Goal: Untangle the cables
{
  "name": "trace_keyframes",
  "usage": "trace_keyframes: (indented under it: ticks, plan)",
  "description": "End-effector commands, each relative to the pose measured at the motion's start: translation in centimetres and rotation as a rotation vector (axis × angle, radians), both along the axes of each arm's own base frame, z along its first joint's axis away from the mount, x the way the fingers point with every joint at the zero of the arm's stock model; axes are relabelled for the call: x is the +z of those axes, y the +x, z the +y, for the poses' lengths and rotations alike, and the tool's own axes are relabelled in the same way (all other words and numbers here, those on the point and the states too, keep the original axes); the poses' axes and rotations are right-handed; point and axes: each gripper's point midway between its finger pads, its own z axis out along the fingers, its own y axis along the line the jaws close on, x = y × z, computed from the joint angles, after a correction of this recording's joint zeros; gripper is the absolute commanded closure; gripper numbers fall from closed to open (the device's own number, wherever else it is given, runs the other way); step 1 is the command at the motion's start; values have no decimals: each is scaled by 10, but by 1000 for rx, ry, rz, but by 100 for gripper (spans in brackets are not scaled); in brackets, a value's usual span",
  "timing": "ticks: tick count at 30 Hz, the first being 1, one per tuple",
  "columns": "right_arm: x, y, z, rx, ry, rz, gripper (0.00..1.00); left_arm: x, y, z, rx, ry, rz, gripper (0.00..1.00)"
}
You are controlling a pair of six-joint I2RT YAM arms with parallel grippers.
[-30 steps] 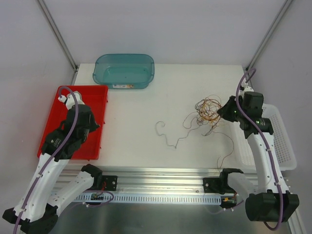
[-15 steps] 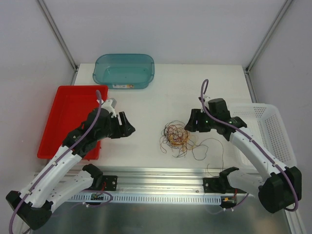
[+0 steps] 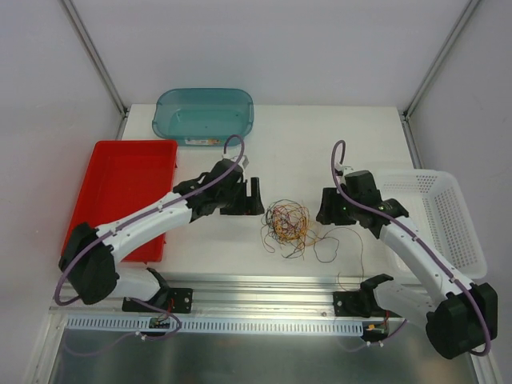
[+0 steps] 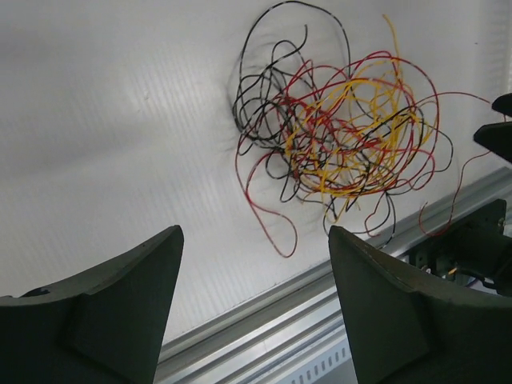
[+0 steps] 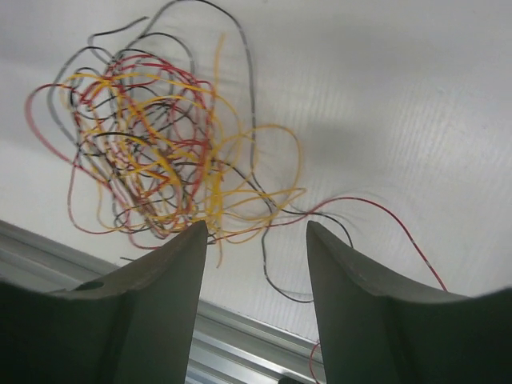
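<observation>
Cables (image 3: 288,225) tangled; wrist views separate red, yellow, black strands.

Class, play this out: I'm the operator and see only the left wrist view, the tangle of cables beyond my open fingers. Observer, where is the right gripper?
Observer: The right gripper sits on the right of the cables, facing the left gripper across them.
Operator: Is it open?
Observer: Yes; the right wrist view shows its fingers apart, gripping nothing.
Operator: What containers are around?
Observer: A red tray on the left, a teal tub at the far edge, a white basket on the right.
</observation>
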Motion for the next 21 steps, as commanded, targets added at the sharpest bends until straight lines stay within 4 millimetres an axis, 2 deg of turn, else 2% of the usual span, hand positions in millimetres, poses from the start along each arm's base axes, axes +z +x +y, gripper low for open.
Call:
trace_keyframes:
  ticks: [1, 3, 4, 6, 7, 9, 13, 18, 21]
  plan:
    - [-17, -1, -21, -112, -43, 48, 44, 18, 24, -41, -19, -67, -39, 26]
    - [-21, 1, -25, -160, -31, 53, 43, 20, 32, -54, -35, -71, -40, 26]
    - [-20, 4, -23, -181, -15, 47, 43, 7, 34, -60, -48, -45, -22, 26]
    - [-22, 6, -22, -206, 1, 51, 41, 7, 40, -69, -63, -43, -22, 27]
    - [-22, 9, -19, -219, 18, 49, 41, -5, 40, -74, -73, -25, 1, 27]
    - [-24, 11, -17, -224, 26, 55, 40, -6, 44, -81, -87, -23, 0, 27]
    - [-38, 8, -16, -211, -2, 85, 40, -27, 43, -94, -117, 9, 35, 29]
    - [-62, 2, -18, -181, -46, 129, 40, -44, 42, -99, -126, 35, 64, 34]
    - [-70, 2, -16, -164, -49, 144, 41, -58, 42, -95, -118, 63, 83, 41]
